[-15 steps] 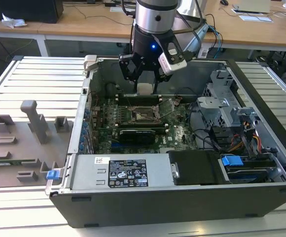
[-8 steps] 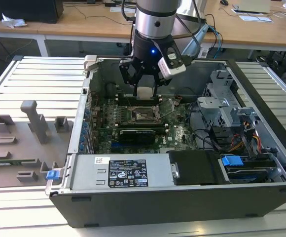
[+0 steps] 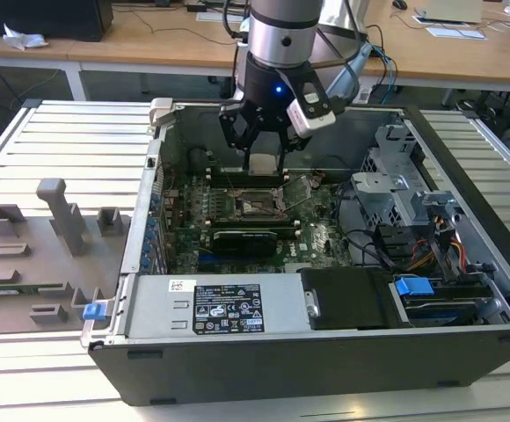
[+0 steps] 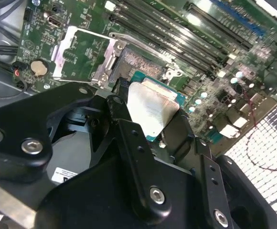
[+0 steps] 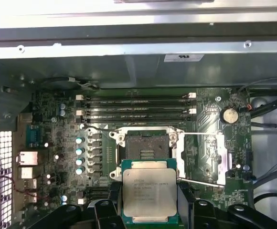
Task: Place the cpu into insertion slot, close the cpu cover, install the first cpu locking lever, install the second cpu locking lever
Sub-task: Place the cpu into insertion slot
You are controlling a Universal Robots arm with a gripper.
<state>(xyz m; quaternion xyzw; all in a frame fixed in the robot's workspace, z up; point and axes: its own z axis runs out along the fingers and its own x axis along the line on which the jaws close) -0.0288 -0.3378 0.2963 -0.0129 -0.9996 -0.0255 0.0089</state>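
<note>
Fingers (image 5: 113, 196) grip the cpu (image 5: 149, 193) flat, hanging just short of the bare slot (image 5: 146, 145) — cover (image 5: 203, 160) standing open alongside.

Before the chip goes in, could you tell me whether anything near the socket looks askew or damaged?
Nothing stands out. The gripper holds the cpu square to the open insertion slot; the cpu cover lies folded aside.

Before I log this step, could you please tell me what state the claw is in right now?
Claw: closed, holding the small flat square silver-topped cpu.
</note>
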